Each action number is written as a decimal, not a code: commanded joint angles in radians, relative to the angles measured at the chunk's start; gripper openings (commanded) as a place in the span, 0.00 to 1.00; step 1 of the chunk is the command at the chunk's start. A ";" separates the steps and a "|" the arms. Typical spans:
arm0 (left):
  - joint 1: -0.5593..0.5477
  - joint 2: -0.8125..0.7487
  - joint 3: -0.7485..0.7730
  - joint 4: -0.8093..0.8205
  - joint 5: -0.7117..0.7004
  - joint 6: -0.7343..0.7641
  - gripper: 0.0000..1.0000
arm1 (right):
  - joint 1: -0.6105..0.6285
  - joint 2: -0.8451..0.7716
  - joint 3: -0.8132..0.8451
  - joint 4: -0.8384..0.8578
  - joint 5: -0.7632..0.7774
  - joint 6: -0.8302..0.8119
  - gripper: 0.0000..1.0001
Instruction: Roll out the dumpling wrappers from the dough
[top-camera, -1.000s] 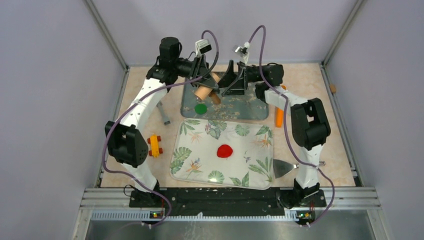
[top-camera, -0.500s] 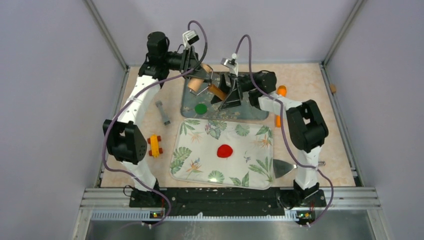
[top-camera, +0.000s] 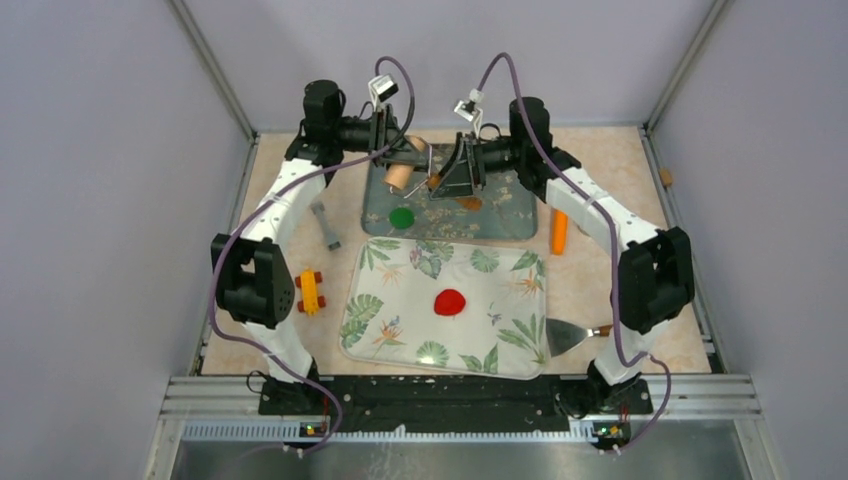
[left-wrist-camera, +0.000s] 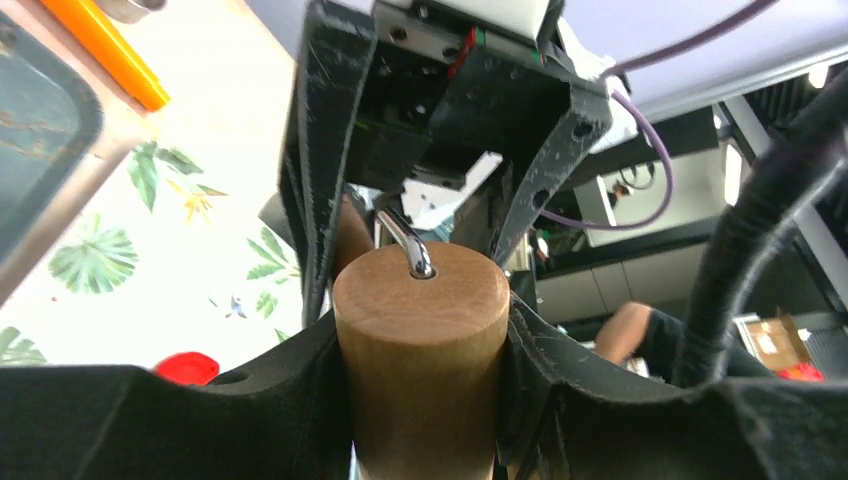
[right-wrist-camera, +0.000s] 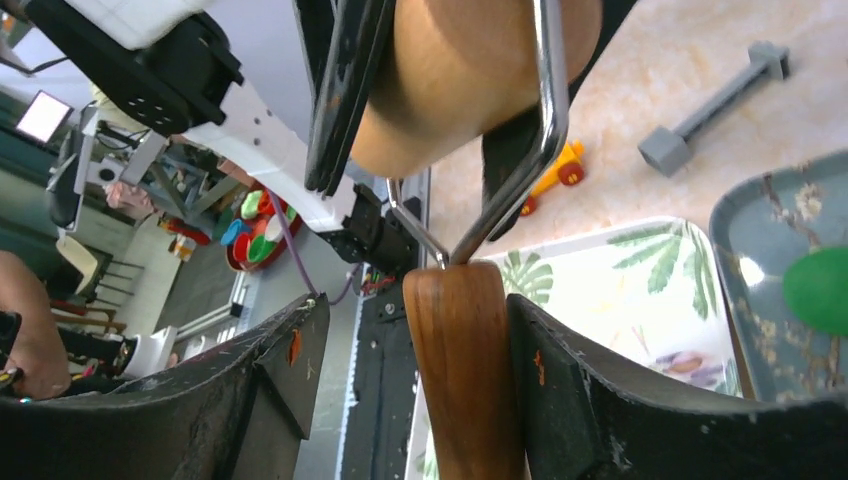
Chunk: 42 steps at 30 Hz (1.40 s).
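Roller (top-camera: 405, 170) barrel in left gripper (left-wrist-camera: 420, 330) clamp, handle (right-wrist-camera: 462, 370) between right gripper's (right-wrist-camera: 465, 390) still-open fingers; contact pts hidden.

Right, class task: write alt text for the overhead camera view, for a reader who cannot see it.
Two robot arms meet over a dark grey tray at the back of the table, sharing a small wooden roller: left fingers on its barrel, right fingers closing around its handle. A green disc lies on that tray. A red disc sits on the leaf-patterned tray nearer the camera.
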 joint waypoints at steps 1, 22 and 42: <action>0.017 0.006 0.159 -0.479 -0.186 0.426 0.00 | 0.011 -0.064 0.012 -0.323 0.059 -0.239 0.65; -0.073 -0.469 -0.305 -0.549 -0.758 1.394 0.83 | -0.040 -0.139 -0.011 -0.736 0.228 -0.557 0.00; -0.439 -0.408 -0.396 -0.370 -0.946 2.044 0.81 | -0.032 -0.116 0.035 -0.934 0.222 -0.683 0.00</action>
